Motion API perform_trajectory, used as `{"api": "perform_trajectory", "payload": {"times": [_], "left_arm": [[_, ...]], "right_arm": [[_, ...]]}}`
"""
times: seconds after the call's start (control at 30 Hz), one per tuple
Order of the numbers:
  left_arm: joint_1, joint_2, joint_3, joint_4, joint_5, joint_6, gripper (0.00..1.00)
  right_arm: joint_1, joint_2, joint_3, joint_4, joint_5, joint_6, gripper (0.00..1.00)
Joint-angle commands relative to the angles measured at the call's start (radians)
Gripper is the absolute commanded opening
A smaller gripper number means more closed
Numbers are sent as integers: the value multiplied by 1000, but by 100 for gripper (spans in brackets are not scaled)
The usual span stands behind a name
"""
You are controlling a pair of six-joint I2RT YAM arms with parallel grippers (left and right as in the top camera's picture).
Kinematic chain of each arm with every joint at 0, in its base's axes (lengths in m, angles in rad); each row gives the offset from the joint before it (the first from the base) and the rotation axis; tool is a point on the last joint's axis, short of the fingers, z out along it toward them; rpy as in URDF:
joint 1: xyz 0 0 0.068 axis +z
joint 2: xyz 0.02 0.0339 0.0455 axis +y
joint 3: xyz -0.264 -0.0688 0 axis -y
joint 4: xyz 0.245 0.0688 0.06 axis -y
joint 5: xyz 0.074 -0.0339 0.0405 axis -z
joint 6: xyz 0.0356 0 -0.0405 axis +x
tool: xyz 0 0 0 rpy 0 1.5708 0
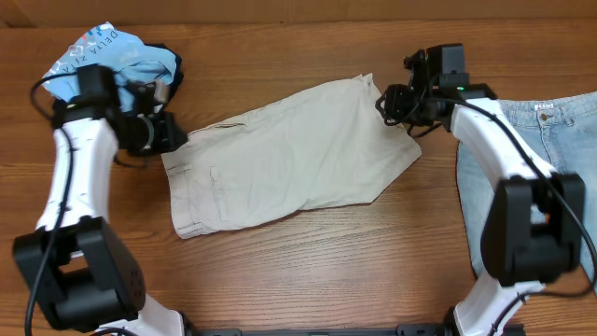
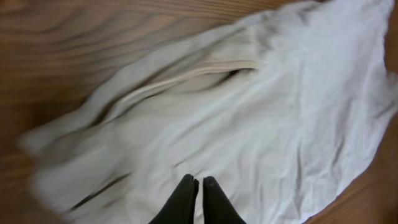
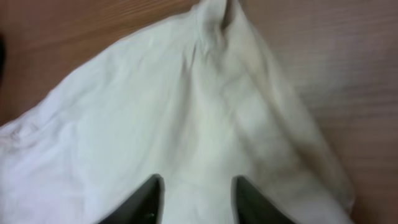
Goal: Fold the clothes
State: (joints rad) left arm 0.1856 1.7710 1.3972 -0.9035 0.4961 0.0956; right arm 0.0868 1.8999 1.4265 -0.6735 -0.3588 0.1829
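Note:
The beige shorts [image 1: 289, 154] lie spread out flat and slantwise on the middle of the table, waistband at the lower left, leg hems at the upper right. My left gripper [image 1: 174, 133] is at the waistband's upper corner. In the left wrist view its fingers [image 2: 198, 182] are shut, with the shorts [image 2: 249, 112] and a pocket opening below them and no cloth seen between the tips. My right gripper [image 1: 387, 101] is at the upper right hem corner. In the right wrist view its fingers [image 3: 198, 186] are open over the shorts' leg [image 3: 205, 106].
Light-blue jeans [image 1: 560, 177] lie at the right edge under the right arm. A sky-blue printed tee [image 1: 93, 51] and a dark garment [image 1: 173, 61] are bunched at the back left behind the left arm. The wooden table [image 1: 308, 271] shows bare along the front.

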Motion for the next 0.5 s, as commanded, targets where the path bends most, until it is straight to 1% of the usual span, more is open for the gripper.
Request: {"api": "perform_trajectory", "payload": {"times": [0.0, 0.03, 0.07, 0.17, 0.23, 0.3, 0.37, 0.47], "left_arm": [[-111, -7, -48, 58, -22, 51, 8], [-141, 2, -66, 87, -35, 64, 8], [-174, 14, -87, 122, -54, 75, 10], [-237, 64, -123, 196, -125, 72, 12], [-257, 111, -124, 214, -198, 39, 8], [-258, 163, -124, 230, -271, -14, 5], [-245, 211, -124, 249, -329, -48, 4], [-209, 251, -124, 285, -394, -81, 4]], "right_arm": [[26, -7, -7, -86, -47, 31, 16], [35, 3, -23, -103, -43, 30, 13], [46, 13, -43, -113, -39, 30, 11], [69, 53, -98, -106, -1, 29, 11], [75, 86, -130, -103, 39, 29, 11], [75, 117, -158, -90, 43, 27, 8], [75, 144, -186, -64, 43, 3, 5], [75, 161, -221, -23, 44, -12, 4]]}}
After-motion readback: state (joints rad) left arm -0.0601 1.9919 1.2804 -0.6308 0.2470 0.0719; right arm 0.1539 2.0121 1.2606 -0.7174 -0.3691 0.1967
